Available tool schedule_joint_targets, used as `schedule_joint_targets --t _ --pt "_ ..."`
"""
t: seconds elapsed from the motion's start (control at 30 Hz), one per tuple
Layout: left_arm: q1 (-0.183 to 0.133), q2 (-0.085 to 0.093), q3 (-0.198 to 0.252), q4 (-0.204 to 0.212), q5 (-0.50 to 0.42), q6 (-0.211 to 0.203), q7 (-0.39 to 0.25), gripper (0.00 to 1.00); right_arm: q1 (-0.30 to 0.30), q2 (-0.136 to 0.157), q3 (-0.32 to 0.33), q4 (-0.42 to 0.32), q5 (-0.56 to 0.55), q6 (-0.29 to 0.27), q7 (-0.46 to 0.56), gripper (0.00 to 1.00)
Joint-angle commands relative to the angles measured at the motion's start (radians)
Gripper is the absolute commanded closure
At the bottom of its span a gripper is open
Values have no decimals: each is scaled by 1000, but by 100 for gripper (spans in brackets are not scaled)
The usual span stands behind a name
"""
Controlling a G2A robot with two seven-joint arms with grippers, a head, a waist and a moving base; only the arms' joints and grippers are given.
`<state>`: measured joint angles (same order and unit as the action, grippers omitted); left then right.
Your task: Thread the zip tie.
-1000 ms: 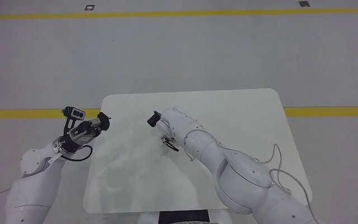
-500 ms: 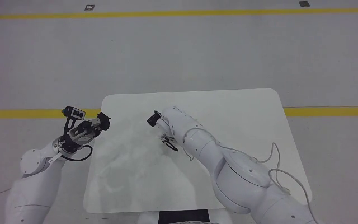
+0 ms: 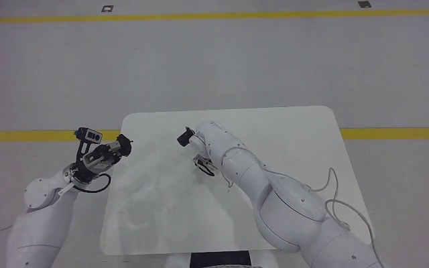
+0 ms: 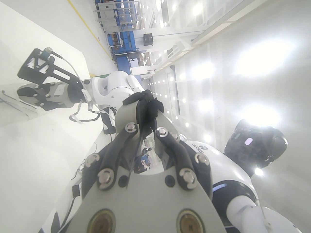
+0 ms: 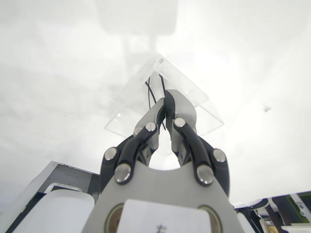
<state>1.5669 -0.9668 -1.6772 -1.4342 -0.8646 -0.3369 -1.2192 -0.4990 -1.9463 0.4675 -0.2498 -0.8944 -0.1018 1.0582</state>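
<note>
- Top view: white surface with the right arm bent low over its middle, its wrist covering whatever lies beneath. Left claw hangs off the surface's left edge, well apart from the work.
- Left wrist view: left claw fingers drawn together on a black wad at the tips; cannot tell what the wad is. Far across the surface, right claw is down at table level, thin dark lines just beside its tip.
- Right wrist view: right claw pinched tight on a thin black strip, the zip tie. Two strands of it curve from the fingertips to a clear plate lying flat on the surface. A small hole shows near the plate's far corner; whether a strand passes through the plate cannot be told.
- Step in hand, as judged: the feed itself, with the right claw gripping the tie at the plate. Left arm looks parked and takes no part.
- Next move calls for: steering the free end squarely into its opening and drawing it along without bending the strip or dragging the loose plate. Grip close to the tip would help aim.
</note>
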Motion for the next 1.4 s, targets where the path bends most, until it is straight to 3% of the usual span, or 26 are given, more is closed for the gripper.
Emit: schedule_joint_targets --t 0.0,0.13,0.2,0.3,0.73,1.03,1.27,1.37 --pt "0 0 0 0 0 0 0 100 3 4 4 0 -1 5 -4 100" --pt "0 0 0 0 0 0 0 100 -11 6 -2 -12 -27 24 -6 100" --pt "0 0 0 0 0 0 0 100 -23 5 -7 -20 -41 33 -4 85" --pt "0 0 0 0 0 0 0 100 -35 4 -9 -26 -50 38 -3 81" --pt "0 0 0 0 0 0 0 100 -41 -2 1 -17 -63 39 -7 86" --pt "0 0 0 0 0 0 0 100 -34 -2 27 10 -30 0 -8 88" --pt "0 0 0 0 0 0 0 100 -28 -3 34 22 -32 -2 -9 100" --pt "0 0 0 0 0 0 0 100 -29 -4 37 26 -33 -1 -12 100"
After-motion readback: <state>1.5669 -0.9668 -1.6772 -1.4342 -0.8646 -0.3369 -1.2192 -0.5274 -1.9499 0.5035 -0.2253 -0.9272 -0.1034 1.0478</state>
